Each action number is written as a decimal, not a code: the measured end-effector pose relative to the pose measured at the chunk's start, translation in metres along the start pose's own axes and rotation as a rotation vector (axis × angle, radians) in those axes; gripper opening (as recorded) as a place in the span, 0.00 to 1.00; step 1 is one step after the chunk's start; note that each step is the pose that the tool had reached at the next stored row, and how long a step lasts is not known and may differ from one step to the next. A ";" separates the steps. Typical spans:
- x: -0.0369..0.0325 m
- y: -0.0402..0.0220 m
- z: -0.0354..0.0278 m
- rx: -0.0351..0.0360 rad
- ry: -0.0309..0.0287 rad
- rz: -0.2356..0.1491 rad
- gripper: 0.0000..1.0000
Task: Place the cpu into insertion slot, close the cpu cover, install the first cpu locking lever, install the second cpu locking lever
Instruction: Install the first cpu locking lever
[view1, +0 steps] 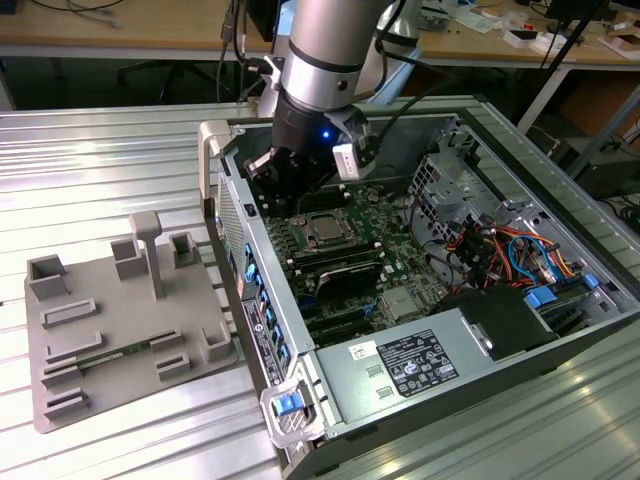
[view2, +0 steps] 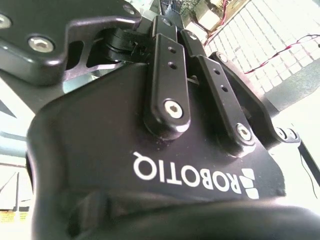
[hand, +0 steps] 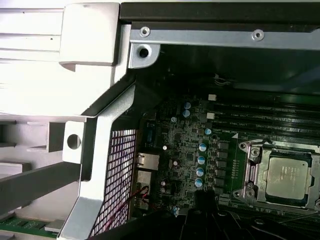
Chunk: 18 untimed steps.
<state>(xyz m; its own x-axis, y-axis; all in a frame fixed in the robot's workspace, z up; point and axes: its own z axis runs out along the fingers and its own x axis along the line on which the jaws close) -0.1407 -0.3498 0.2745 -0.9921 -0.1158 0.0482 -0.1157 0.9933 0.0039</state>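
Note:
The cpu (hand: 286, 176), a small square chip with a silver top, sits in the insertion slot (hand: 246, 191) on the green board; it also appears as the cpu (view1: 322, 228) in the exterior view. The cpu cover (hand: 260, 150), a silver frame, lies flat around the chip. I cannot tell the two locking levers from the frame. My gripper (view1: 290, 192) hangs inside the open computer case, just above the board and slightly toward the exterior view's left of the chip. The gripper (view2: 165, 150) body and linkages fill the second wrist view.
Case walls (view1: 245, 215) ring the board. Long black memory slots (hand: 260, 112) run beside the socket. A power supply (view1: 420, 362), coloured cables (view1: 505, 245) and a drive cage (view1: 450, 180) fill the exterior view's right. A grey fixture tray (view1: 120, 320) lies outside the case.

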 end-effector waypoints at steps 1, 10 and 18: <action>0.0009 0.0001 0.0000 0.0000 0.0000 0.000 0.11; 0.0093 0.0011 0.0004 0.0002 -0.0001 0.000 0.11; 0.0130 0.0015 0.0006 -0.0003 -0.0002 0.000 0.11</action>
<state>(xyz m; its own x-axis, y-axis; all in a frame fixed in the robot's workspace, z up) -0.1538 -0.3498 0.2746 -0.9921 -0.1160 0.0480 -0.1159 0.9933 0.0041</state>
